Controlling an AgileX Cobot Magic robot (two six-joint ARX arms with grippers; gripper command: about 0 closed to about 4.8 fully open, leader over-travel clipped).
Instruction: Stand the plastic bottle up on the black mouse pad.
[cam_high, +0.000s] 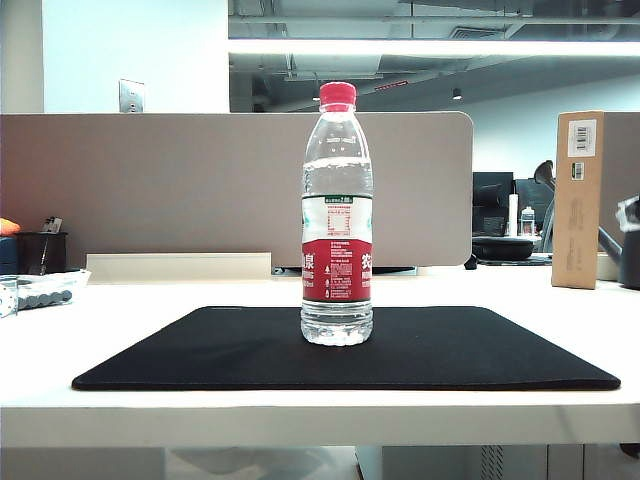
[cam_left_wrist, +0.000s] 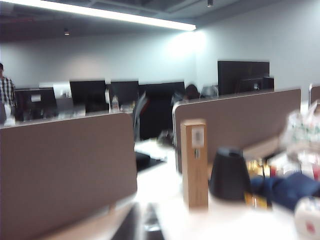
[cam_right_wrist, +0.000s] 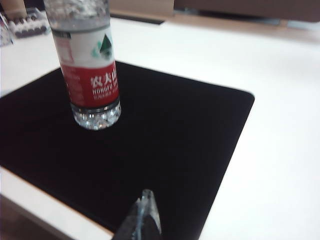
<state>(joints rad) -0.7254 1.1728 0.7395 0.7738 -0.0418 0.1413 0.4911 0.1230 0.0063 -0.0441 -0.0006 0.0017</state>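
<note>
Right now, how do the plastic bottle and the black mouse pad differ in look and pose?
The plastic bottle stands upright and tall; the black mouse pad lies flat and wide. The bottle is clear and ribbed with a red cap and a red-and-white label; the pad is plain matte black. The bottle rests on the pad near its middle, and no claw touches either.

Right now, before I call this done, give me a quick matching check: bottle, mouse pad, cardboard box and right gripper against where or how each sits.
Things:
1. plastic bottle
2. black mouse pad
3. cardboard box
4. right gripper

States:
A. lying flat on the white table
B. standing at the table's far right edge
C. upright on the pad, nothing gripping it
D. shut, apart from the bottle, short of the pad's near edge

Pairs: 1-C, 2-A, 3-B, 4-D
</note>
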